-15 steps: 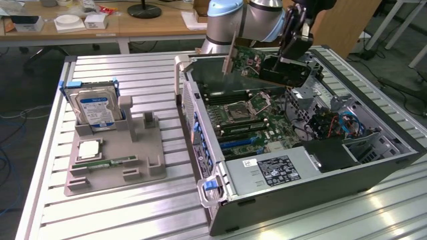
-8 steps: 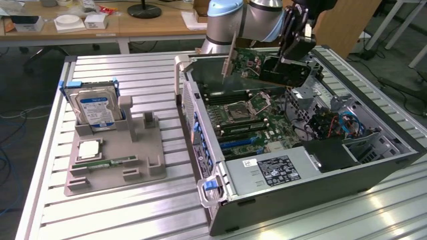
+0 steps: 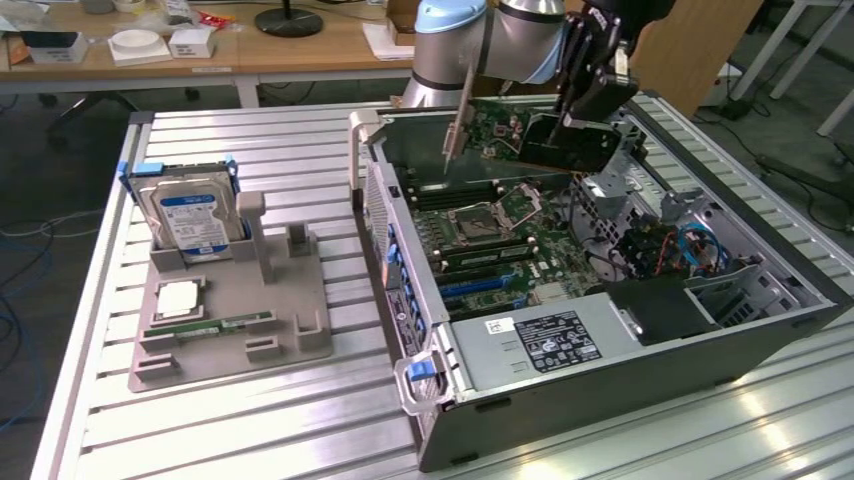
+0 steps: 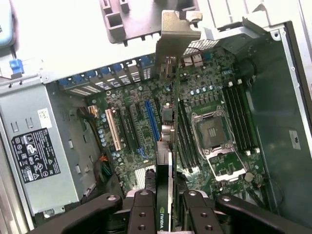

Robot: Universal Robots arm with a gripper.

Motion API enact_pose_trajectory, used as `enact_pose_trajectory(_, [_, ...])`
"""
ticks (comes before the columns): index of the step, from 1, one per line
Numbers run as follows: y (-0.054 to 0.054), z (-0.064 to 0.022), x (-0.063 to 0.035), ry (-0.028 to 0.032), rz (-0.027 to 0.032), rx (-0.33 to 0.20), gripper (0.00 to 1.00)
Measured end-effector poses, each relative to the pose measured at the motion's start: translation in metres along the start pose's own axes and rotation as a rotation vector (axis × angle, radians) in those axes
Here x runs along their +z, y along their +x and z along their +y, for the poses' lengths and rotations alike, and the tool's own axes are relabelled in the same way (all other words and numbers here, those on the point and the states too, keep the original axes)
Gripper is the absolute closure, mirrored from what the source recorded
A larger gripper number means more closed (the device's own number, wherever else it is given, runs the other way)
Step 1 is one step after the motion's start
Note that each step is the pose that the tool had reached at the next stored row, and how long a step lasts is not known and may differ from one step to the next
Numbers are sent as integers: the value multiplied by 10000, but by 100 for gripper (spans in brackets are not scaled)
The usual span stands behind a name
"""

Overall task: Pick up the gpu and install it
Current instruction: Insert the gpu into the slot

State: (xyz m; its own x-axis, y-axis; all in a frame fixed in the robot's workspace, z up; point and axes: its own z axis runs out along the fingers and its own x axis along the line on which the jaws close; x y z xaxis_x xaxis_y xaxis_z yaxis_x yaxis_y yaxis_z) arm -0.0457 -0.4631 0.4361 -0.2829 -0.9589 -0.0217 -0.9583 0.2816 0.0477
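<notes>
While the gripper [image 4: 169, 200] pinches it, the thin flat gpu [image 3: 521, 132] hangs.

**Arm up high, fingers clamped**

The arm [image 3: 461, 40] comes in from the far side of the exterior view, its wrist bent so the gripper [image 3: 577, 118] points steeply down. On the wrist view, its two black fingers [image 4: 142, 214] stand close together, pinching the gpu [image 4: 165, 141] edge-on between them, held aloft.
</notes>
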Motion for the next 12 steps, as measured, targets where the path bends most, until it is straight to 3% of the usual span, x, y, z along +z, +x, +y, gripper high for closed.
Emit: enact_pose_trajectory(12, [8,-2,-1,-20,43,-874,74])
